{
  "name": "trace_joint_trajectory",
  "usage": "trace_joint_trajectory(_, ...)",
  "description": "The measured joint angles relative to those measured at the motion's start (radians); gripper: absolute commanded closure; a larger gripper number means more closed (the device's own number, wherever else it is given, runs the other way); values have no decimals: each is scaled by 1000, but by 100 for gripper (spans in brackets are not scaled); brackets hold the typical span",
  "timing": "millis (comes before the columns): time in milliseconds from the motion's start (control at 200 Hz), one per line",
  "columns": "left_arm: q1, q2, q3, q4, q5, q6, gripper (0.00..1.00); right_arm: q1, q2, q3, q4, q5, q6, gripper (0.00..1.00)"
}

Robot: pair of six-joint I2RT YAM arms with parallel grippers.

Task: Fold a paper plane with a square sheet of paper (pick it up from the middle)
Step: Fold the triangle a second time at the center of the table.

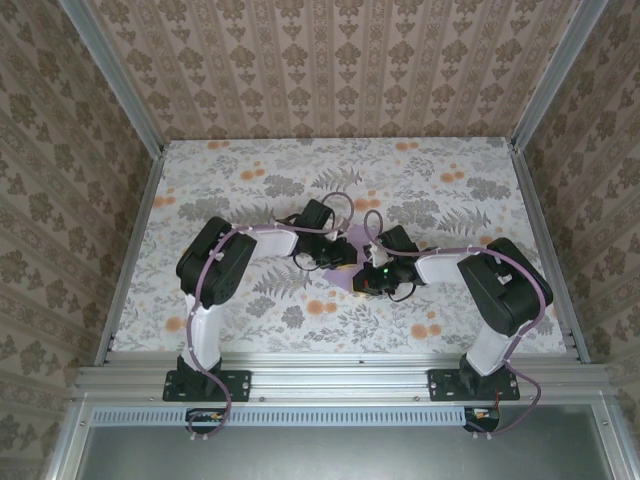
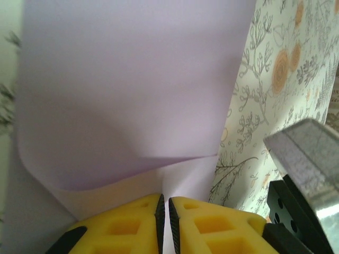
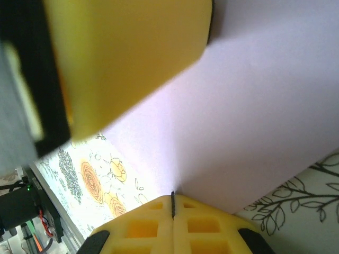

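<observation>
The left arm [image 1: 215, 265] reaches in from the left side of the flowered surface [image 1: 250, 180] toward the middle. Its end effector [image 1: 325, 258] is down over the sheet of paper [image 1: 341, 282]. In the left wrist view, the left end effector [image 2: 166, 203] has its yellow fingers [image 2: 127, 227] drawn in to a very narrow slit. The lower layer of the lavender paper [image 2: 127, 90] runs down into that slit, but it is not pinched there. Above the fingers, a flap of the paper is curled over onto itself with a soft rounded fold, and its free edge lies just above the fingertips. The surface [image 2: 249, 132] shows to the right of the paper.

The paper lies at the centre of the surface, between the two end effectors and mostly covered by them.

The right end effector [image 1: 372, 275] meets the paper from the right. In the right wrist view, its fingers [image 3: 212, 227] are pressed fully together. The paper [image 3: 254, 106] comes down to a point right at the seam between the tips [image 3: 172, 198], where it looks nipped. One blurred yellow finger [image 3: 127, 58] of the left end effector sits close above the paper at the upper left. The right arm [image 1: 500, 285] bends back to its base at the near edge.
</observation>
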State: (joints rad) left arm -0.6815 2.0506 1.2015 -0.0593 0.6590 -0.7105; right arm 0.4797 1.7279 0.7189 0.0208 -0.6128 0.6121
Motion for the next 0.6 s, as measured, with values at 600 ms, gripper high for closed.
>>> trace_joint_trajectory(600, 89, 74, 126, -62, 10, 47, 78, 3, -3, 6, -23, 9, -19, 97)
